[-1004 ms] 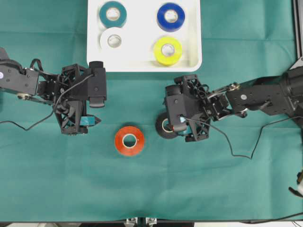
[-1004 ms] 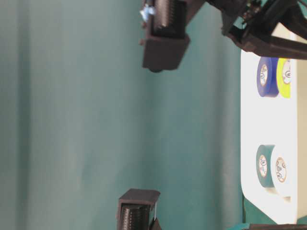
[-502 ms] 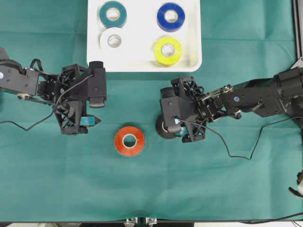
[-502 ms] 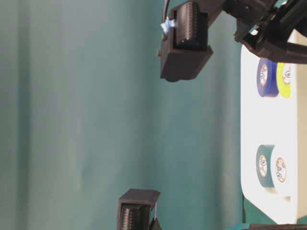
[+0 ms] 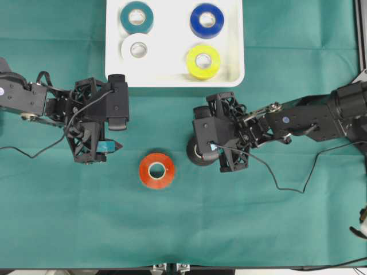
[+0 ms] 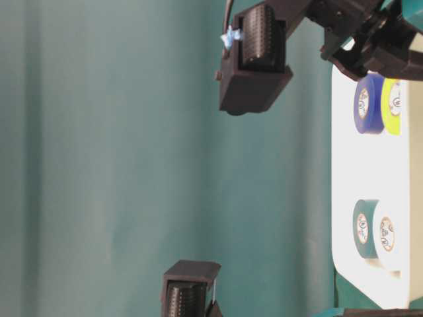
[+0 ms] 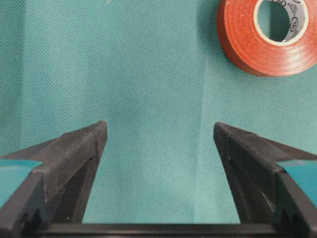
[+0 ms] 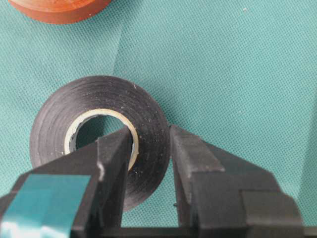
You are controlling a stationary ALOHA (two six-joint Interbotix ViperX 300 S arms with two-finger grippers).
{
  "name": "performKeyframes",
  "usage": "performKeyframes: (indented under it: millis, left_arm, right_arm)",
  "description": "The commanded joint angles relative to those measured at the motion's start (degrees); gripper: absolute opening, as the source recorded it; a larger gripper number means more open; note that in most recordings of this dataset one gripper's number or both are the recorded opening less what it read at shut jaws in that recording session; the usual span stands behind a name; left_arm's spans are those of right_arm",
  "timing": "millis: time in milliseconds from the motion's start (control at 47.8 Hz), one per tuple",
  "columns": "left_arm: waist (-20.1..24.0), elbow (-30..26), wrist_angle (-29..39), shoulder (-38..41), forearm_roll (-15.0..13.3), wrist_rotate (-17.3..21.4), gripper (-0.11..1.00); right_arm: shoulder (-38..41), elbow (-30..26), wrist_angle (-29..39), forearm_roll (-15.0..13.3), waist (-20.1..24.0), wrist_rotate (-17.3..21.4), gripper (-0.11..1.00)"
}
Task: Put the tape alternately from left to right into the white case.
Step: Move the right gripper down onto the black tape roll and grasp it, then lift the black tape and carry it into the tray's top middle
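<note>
**Two rolls left, one thin grip**

Four rolls already lie in the white case [image 5: 229, 76] at the surface's far edge. The right pincer [image 8: 148, 163] has clamped one wall of the black tape [image 8: 94, 134], one finger inside the core, nearer mid-surface. That narrow bite could let the roll swing or slip on the lift; it seems to sit slightly off-centre. The left pincer [image 7: 158, 148] gapes empty beside the orange tape [image 7: 265, 37]

Tape rolls in the white case [image 5: 175, 77]: four — teal roll [image 5: 136, 16], blue roll [image 5: 207, 20], white roll [image 5: 136, 48], yellow roll [image 5: 203, 61]
Tape rolls on the green cloth [image 5: 183, 223]: two — orange roll [image 5: 156, 170], black roll [image 8: 99, 136], this one half hidden from above
Tape rolls altogether: six
White cases: one
Robot arms: two
</note>
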Motion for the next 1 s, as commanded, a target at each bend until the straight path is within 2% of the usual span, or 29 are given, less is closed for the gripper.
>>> performKeyframes:
  millis: [0, 418, 627, 983]
  left_arm:
    - [-0.09, -0.88, -0.09, -0.97, 0.00, 0.09, 0.83]
    - [-0.18, -0.79, -0.09, -1.05, 0.00, 0.00, 0.83]
    - [-0.18, -0.62, -0.09, -1.14, -0.09, 0.00, 0.83]
    - [-0.18, -0.62, -0.09, -1.23, 0.00, 0.00, 0.83]
  right_arm:
    - [-1.32, -1.05, -0.18, -0.18, -0.09, -0.09, 0.26]
    - [-7.82, -1.14, -0.18, -0.26, -0.26, -0.35, 0.26]
    - [-10.72, -1.14, -0.18, -2.46, -1.32, -0.88, 0.26]
    - [-10.72, -1.41, -0.70, -3.43, -5.54, -1.14, 0.26]
